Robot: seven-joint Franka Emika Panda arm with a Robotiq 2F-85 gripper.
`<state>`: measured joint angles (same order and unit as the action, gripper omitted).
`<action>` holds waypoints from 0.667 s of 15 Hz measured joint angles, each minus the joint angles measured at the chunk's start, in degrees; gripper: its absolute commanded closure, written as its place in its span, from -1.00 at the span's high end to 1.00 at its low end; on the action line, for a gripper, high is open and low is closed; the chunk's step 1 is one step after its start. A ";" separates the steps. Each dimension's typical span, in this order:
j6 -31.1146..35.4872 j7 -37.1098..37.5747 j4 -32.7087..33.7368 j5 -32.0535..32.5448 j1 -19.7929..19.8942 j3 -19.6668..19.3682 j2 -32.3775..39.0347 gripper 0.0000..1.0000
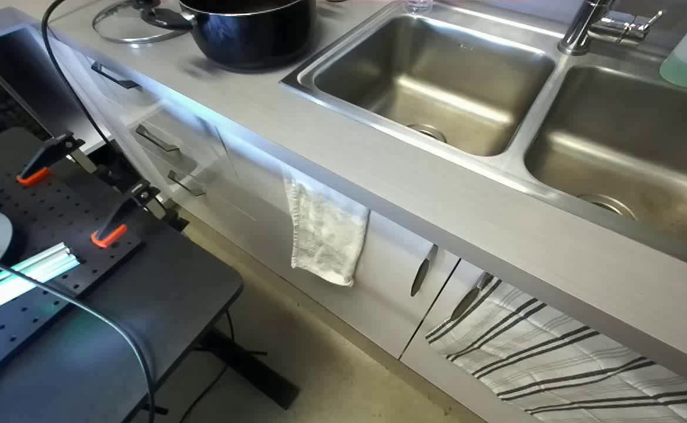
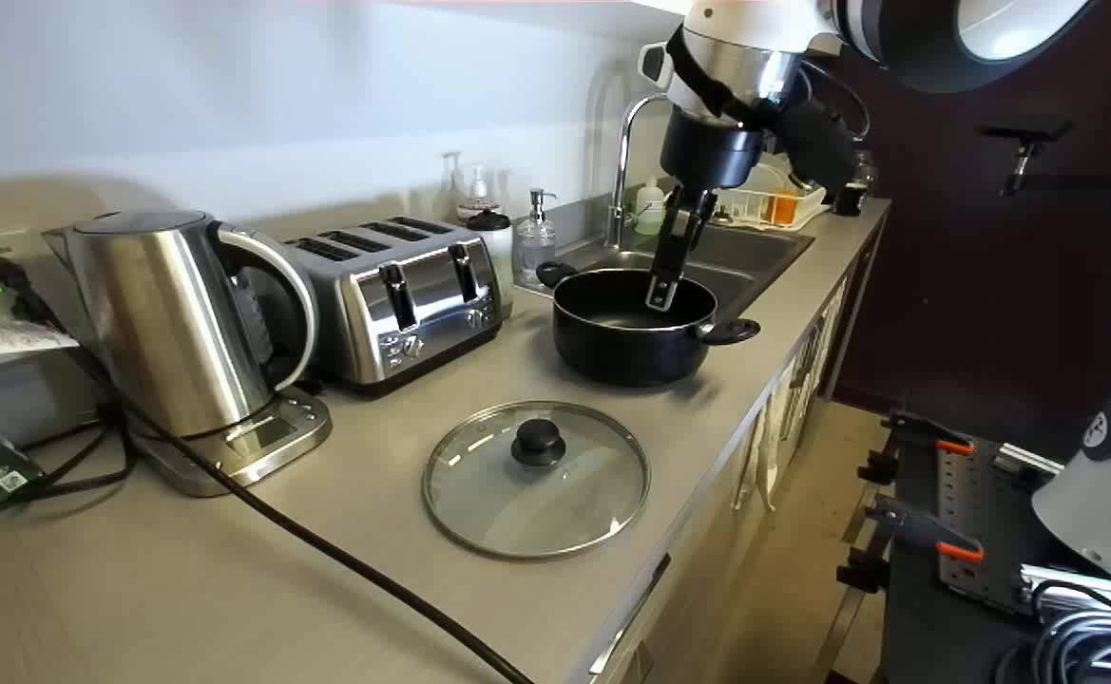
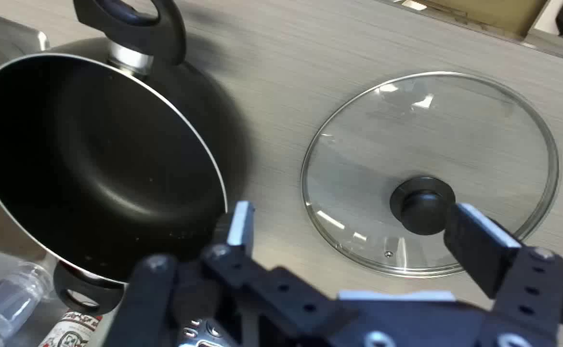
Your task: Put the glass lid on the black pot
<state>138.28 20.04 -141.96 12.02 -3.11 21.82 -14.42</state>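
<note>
Held gripper [image 3: 353, 217] with jaws spread wide | saw glass lid [image 3: 425, 149] lower and well apart from them, lying flat on counter [image 3: 281, 96] near black pot [image 2: 622, 351] | noted it round, see-through, with thin silvery rim, black knob [image 3: 421, 209] uppermost, bright reflections

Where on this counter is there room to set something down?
The strip of counter between the sink and the front edge; also between the kettle and glass lid, beside a black cable. It's crowded from toaster to pump bottles.

Glass lid [image 3: 430, 149] on counter [image 3: 281, 67], just beside black pot [image 3: 112, 159]; hand [image 3: 358, 229] spread wide
</note>
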 measured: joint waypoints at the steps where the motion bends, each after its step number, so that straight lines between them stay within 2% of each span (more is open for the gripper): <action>1: 0.00 0.00 0.00 0.00 0.00 0.00 0.00 1.00; 10: 0.00 -0.01 0.14 0.05 -0.46 -0.53 0.12 1.00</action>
<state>138.28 20.03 -141.82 12.07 -3.56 21.28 -14.30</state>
